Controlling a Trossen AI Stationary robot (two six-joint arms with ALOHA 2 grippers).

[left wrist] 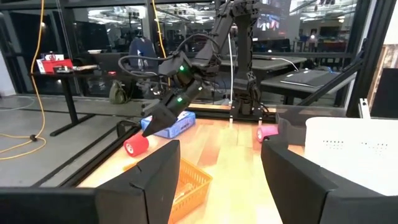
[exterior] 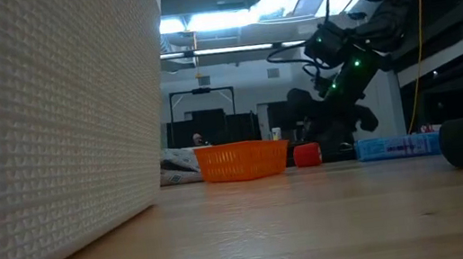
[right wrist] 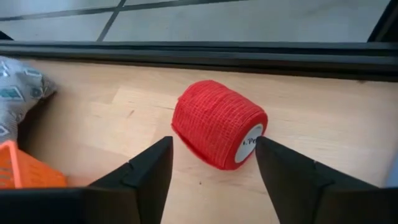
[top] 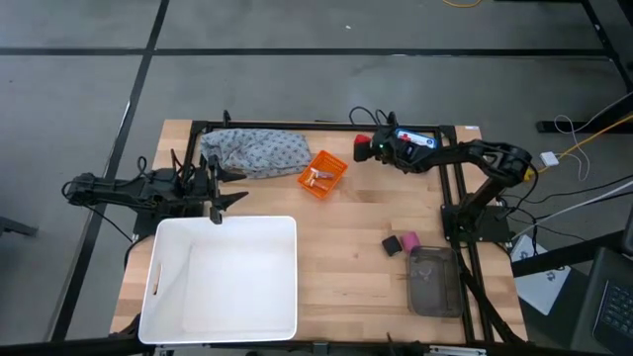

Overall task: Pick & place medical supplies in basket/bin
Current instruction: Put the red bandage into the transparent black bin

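basket [top: 322,174]: small bright-orange latticed basket on the wooden table [top: 346,247], near the far edge, between the grey patterned cloth and the red roll; a few small pieces lie inside it, too small to tell apart.
red roll [right wrist: 219,123]: lies on its side on the bare wood at the far edge, just beyond the right gripper's fingertips, touching neither finger; close to the basket.
right gripper [right wrist: 211,163]: reaches in low over the far edge of the table, pointing at the red roll; its two dark fingers are spread wide with nothing between them.
left gripper [top: 220,188]: waits over the left side of the table, above the far edge of the white tub, just beside the cloth; fingers parted, holding nothing.
grey patterned cloth [top: 255,151]: bunched at the far left of the table, next to the basket.
pink roll [top: 407,240]: on the wood toward the right side, touching the black roll [top: 392,244].
white tub [top: 223,277]: large, at the near left of the table.
blue packet [exterior: 395,146]: flat on the far edge, beneath the right arm.
clear tray [top: 433,280]: at the near right corner, beside the two rolls.
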